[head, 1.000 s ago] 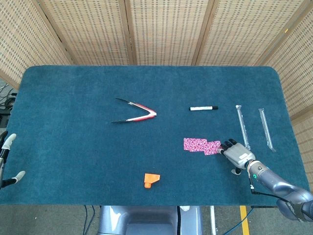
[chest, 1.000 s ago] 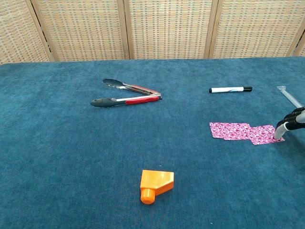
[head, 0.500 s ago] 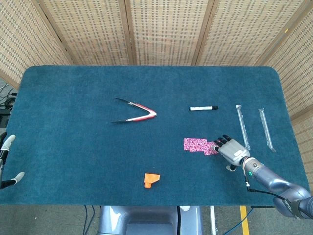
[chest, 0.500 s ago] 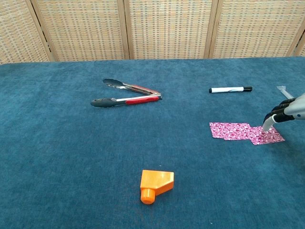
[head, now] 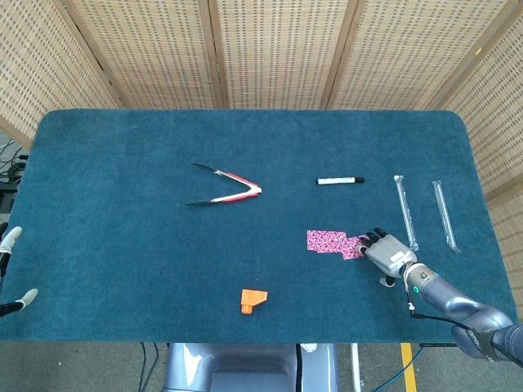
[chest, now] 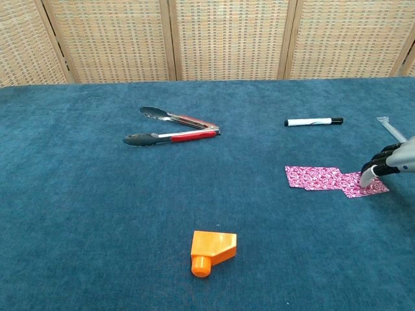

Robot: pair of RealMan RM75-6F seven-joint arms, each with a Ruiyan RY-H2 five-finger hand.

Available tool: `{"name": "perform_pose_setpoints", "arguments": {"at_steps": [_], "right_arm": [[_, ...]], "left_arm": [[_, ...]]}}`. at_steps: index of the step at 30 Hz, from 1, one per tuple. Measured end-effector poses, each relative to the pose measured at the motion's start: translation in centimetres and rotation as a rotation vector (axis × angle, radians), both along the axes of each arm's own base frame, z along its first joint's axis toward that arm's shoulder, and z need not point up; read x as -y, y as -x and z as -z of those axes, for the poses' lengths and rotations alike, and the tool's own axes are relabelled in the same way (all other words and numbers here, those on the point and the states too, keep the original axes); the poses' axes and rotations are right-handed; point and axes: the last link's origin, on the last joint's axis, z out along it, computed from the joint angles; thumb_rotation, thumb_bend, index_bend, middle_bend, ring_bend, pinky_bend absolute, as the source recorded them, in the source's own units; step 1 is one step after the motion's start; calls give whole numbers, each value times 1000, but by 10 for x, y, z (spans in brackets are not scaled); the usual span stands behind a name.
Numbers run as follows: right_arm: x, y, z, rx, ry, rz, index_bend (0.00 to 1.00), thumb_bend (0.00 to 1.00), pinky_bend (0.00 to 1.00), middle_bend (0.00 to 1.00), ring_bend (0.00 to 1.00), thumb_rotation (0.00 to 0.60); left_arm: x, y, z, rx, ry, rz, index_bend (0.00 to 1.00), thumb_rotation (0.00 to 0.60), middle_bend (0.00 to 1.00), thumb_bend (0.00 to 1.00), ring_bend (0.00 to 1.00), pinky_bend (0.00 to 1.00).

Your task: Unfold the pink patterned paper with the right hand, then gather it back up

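On the table right of centre, near side: pink patterned paper [chest: 334, 179], lying flat, partly spread, three overlapping panels
right hand [chest: 383, 166]: fingertips down on paper's right end, holds nothing, fingers slightly apart
step: flattening/unfolding, judged
do it well: keep light pressure, slide outward so carpet doesn't drag the sheet
left hand [head: 10, 269]: far left edge, idle, grip state cannot tell
nearby: marker [chest: 314, 121] beyond paper, tubes [head: 404, 211] right

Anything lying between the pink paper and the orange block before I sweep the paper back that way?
Nothing: both views show only bare blue cloth between the pink paper and the orange block.
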Motion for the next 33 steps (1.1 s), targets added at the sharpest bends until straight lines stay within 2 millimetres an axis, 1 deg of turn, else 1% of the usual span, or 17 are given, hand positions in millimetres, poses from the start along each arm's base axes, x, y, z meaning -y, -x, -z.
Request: {"name": "perform_pose_setpoints", "arguments": {"at_steps": [14, 18, 22, 27, 29, 33], "right_arm": [[-15, 21, -14, -23, 17, 53, 153, 311, 0, 111, 0, 600], [-17, 22, -19, -20, 29, 55, 153, 311, 0, 111, 0, 600], [-18, 15, -23, 4, 42, 39, 153, 311, 0, 111, 0, 600], [-11, -7, -24, 52, 49, 2, 153, 311, 0, 111, 0, 600], [-6, -15, -22, 63, 47, -13, 153, 311, 0, 111, 0, 600], [-2, -23, -15, 72, 32, -22, 153, 311, 0, 111, 0, 600]], "left_arm": [[-3, -2, 3, -2, 8, 10, 25, 600, 0, 136, 0, 0], [-4, -3, 3, -2, 10, 14, 25, 600, 0, 136, 0, 0], [-6, -4, 4, -2, 13, 19, 25, 600, 0, 136, 0, 0], [-5, -4, 5, 1, 15, 19, 25, 600, 0, 136, 0, 0], [-5, -3, 5, 1, 14, 15, 25, 600, 0, 136, 0, 0], [-3, -1, 3, 3, 10, 6, 25, 600, 0, 136, 0, 0]]}}
